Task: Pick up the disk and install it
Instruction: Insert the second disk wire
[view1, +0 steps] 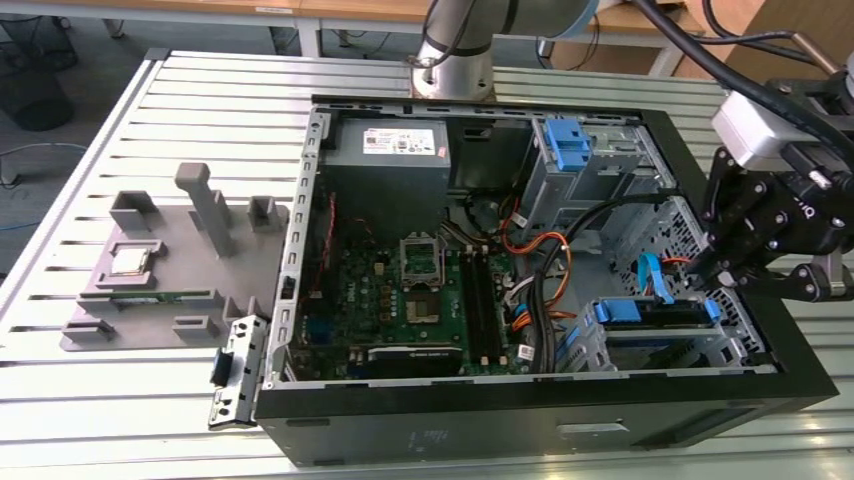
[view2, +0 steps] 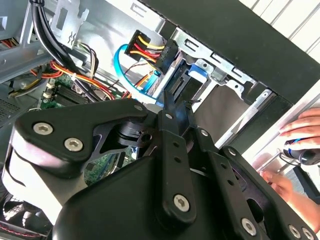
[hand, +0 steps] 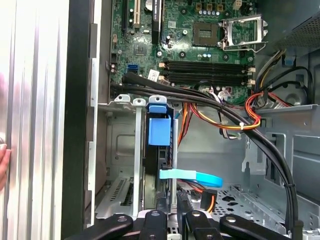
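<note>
The disk (view1: 651, 313) stands on edge in the metal drive cage (view1: 731, 345) at the exterior view's right of the open computer case, its blue bracket (hand: 160, 131) facing up. A light blue data cable (hand: 192, 176) and a red-yellow-black power lead (view2: 145, 45) run to it. My gripper (view1: 721, 285) hangs just above the cage beside the disk. In the second wrist view its fingertips are slightly apart, close to the bracket (view2: 190, 77). The gripper (hand: 171, 205) is slightly open, with nothing visibly held.
The motherboard (view1: 414, 290), a grey power supply box (view1: 387, 145) and thick black cables (hand: 260, 145) fill the case. Another blue-bracketed bay (view1: 567, 145) sits behind. A grey fixture (view1: 160, 270) lies on the slatted table (view1: 80, 420). A person's hand (view2: 300, 130) rests outside the case wall.
</note>
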